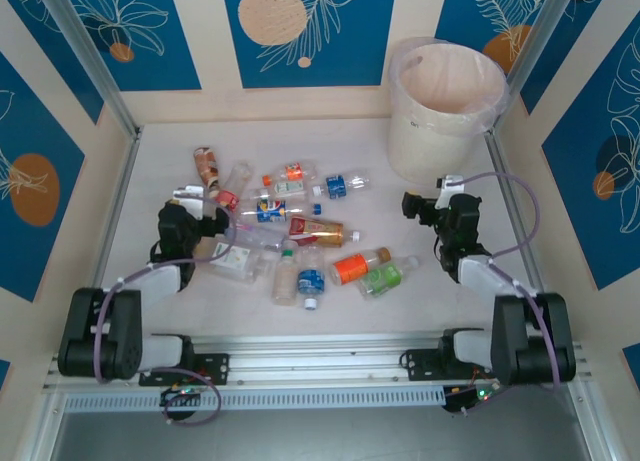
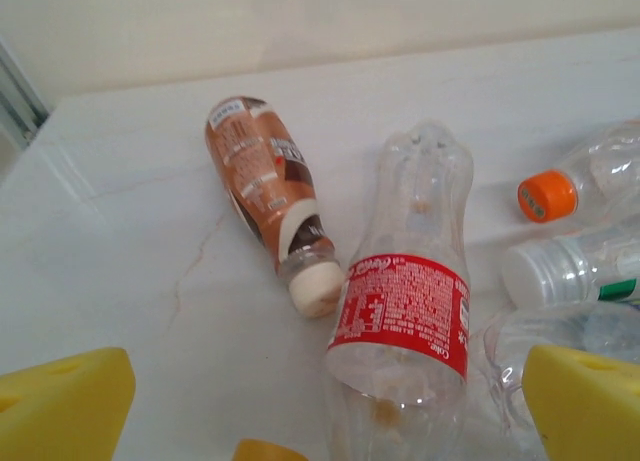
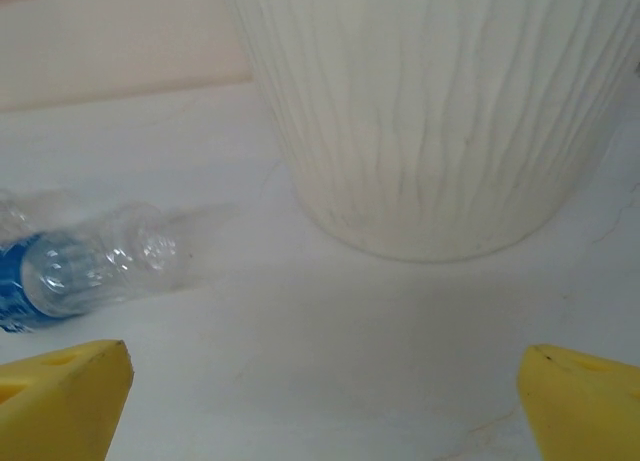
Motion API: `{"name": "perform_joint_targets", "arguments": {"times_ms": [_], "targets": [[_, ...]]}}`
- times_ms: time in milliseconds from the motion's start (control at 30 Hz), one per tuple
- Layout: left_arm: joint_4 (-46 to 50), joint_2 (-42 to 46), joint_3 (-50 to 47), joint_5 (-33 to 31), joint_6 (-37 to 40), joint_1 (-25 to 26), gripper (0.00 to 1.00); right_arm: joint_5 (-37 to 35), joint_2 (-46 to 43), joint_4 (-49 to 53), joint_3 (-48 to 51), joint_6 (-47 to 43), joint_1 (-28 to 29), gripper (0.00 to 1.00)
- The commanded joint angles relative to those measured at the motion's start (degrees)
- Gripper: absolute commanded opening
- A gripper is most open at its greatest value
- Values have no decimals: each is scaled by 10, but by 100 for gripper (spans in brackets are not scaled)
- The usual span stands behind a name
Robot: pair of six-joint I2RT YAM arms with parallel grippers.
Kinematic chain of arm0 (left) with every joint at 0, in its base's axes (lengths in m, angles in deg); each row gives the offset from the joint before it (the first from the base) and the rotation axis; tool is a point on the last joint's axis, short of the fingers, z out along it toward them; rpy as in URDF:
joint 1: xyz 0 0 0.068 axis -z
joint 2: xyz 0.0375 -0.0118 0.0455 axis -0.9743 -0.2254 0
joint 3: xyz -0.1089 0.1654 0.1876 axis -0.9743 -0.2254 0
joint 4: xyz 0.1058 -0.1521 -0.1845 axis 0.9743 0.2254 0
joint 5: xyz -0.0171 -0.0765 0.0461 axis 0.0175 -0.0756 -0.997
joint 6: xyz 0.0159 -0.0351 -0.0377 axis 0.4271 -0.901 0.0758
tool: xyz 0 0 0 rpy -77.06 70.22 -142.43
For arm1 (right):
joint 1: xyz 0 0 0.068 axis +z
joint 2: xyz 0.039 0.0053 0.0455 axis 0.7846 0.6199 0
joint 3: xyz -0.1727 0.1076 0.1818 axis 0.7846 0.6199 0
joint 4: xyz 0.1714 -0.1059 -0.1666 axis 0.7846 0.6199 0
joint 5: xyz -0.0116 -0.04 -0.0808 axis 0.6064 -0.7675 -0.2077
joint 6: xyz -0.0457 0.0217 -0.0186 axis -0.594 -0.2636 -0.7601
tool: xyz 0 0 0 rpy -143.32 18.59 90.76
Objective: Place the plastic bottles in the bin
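- Cream-white plastic forms the bin [image 1: 440, 141], which stands upright at the far right corner of the worktop [image 1: 340, 141], with a thin translucent liner [image 1: 497, 91] draped over its rim.
- Well apart from the bin, the plastic bottles [image 1: 290, 231] lie on their sides, scattered across the middle of the worktop. Some touch or overlap.
- At the left edge of that cluster, the left gripper [image 2: 320, 421] sits low over the worktop. Its jaws are spread wide, one yellow pad [image 2: 60, 401] in each lower corner of the left wrist view, and they pinch nothing.
- Between and ahead of those jaws lies a clear red-labelled bottle [image 2: 405, 301], lengthwise and partly crushed.
- Just to its left lies a brown-sleeved bottle [image 2: 265, 181], tilted, with its cream cap [image 2: 315, 286] just beside the red label.
- On the right of that view are the ends of two more bottles, an orange cap [image 2: 547, 195] and a white cap [image 2: 530, 274].
- Near the bin's base, the right gripper [image 3: 320, 401] faces the ribbed wall with its jaws spread wide and empty.
- At the left of the right wrist view, a crushed blue-labelled bottle [image 3: 80, 271] rests on the worktop, apart from the bin.
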Motion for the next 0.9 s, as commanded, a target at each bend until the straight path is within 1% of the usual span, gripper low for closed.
{"name": "perform_joint_targets", "arguments": {"times_ms": [0, 100, 200, 300, 400, 467, 600, 733, 867], "targets": [[71, 53, 23, -20, -8, 6, 99, -77, -74, 173, -42, 70, 27, 99], [112, 99, 34, -24, -32, 6, 100, -115, -133, 329, -101, 146, 52, 99], [166, 132, 58, -35, -71, 7, 100, -156, -168, 463, -163, 211, 82, 99], [208, 145, 86, -31, -107, 8, 100, -195, -176, 582, -231, 280, 97, 99], [239, 146, 115, -12, -130, 8, 99, -222, -162, 677, -312, 326, 94, 99], [253, 145, 129, 3, -138, 8, 99, -228, -141, 723, -375, 337, 85, 99], [278, 145, 150, 20, -152, 12, 99, -231, -90, 806, -524, 342, 67, 91], [277, 146, 153, 28, -159, 16, 99, -241, -54, 819, -607, 319, 54, 90], [275, 144, 158, 32, -159, 16, 100, -210, 3, 816, -669, 293, 9, 90]]}}
